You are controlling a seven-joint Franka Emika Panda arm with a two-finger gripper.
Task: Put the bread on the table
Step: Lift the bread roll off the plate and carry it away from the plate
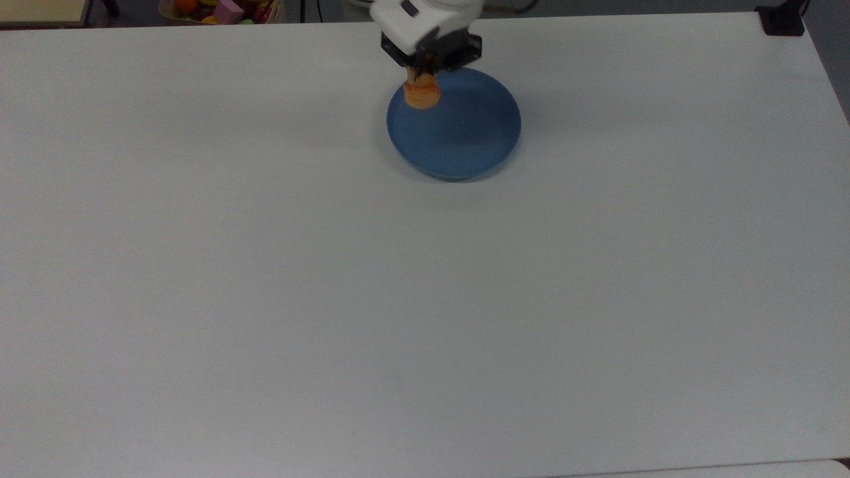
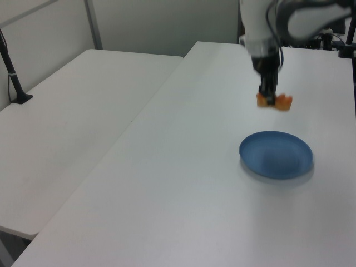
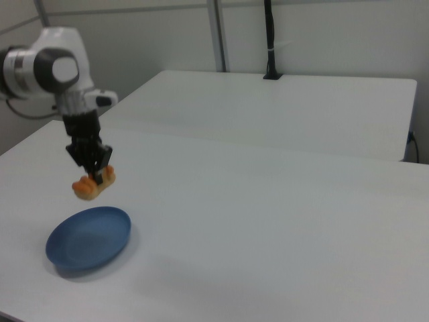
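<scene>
The gripper point(image 3: 98, 173) grasps the bread point(image 3: 93, 185), holding it in the air above the blue plate point(image 3: 88, 237).

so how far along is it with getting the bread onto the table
Done: the bread is off the blue plate, which sits bare. In hand: the gripper holds the bread in the air, fingers shut on it, above the plate. Left: carry it over bare table, lower it and let go.

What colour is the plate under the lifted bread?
The plate is plain blue with no pattern, clearest in the top view; the bread hangs in the hand above it.
</scene>
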